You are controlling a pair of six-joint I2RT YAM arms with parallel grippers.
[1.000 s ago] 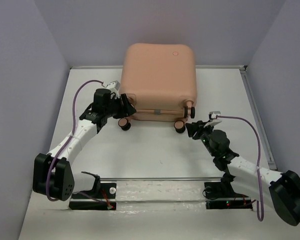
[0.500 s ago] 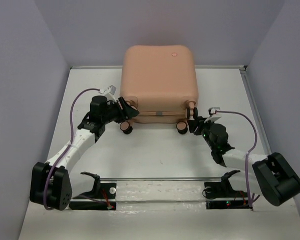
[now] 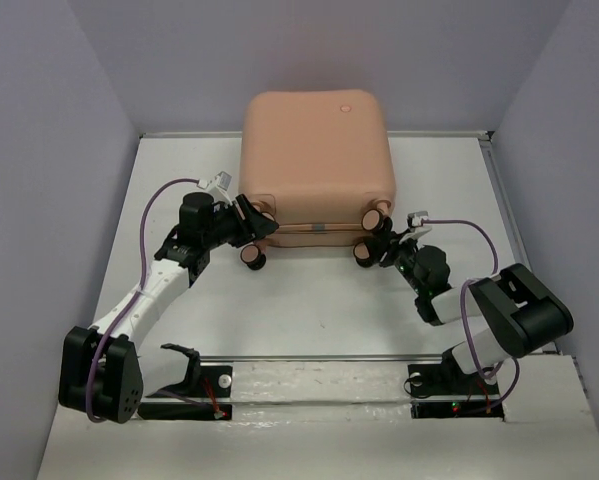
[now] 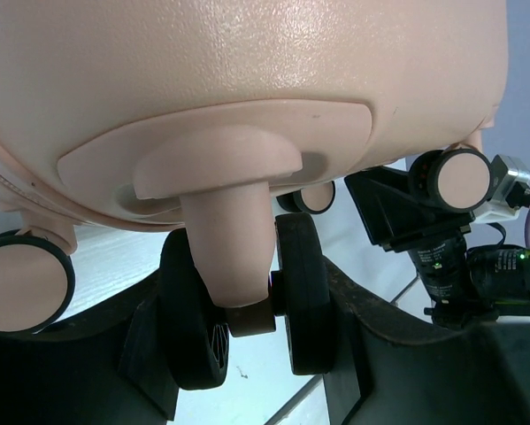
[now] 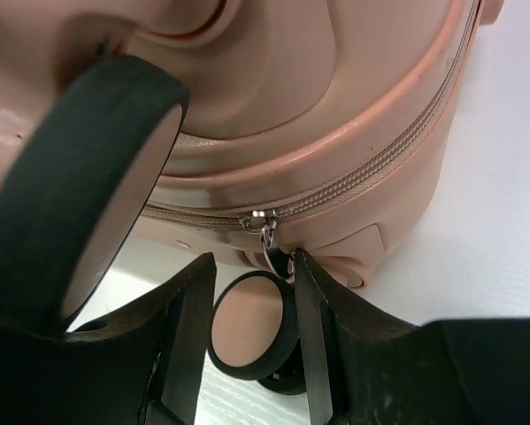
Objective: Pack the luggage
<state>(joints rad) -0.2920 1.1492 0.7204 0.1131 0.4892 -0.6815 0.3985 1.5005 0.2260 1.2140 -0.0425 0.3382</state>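
Closed suitcase (image 3: 317, 150) lying flat on its shell at the far middle of the table (image 3: 309, 310), wheels toward the arms and back edge close to the rear wall (image 3: 309, 50).

Compared with a second earlier, the right arm (image 3: 514, 315) has folded in: its elbow, formerly stretched out toward the near-right corner, now stands closer to the middle. The right gripper (image 3: 377, 243) has advanced to the near-right corner of the suitcase. The left arm is almost unchanged, and the suitcase has barely shifted.

The left gripper (image 3: 256, 225) is clamped on the near-left wheel (image 4: 304, 301), one finger on either side of the twin caster. The right gripper's jaws stand part-way apart. The zip pull (image 5: 269, 243) hangs at their tips and a second wheel (image 5: 247, 328) shows in the gap. Whether they pinch either cannot be told.

The tabletop is white, enclosed by pale lilac-grey walls at the rear and both sides. A raised rail (image 3: 507, 225) runs along the right edge, and a transparent bar (image 3: 319, 357) crosses in front of the arm bases. White tabletop shows on both sides of the suitcase, about equally wide. A broad band of it also lies between the wheels and the bar.
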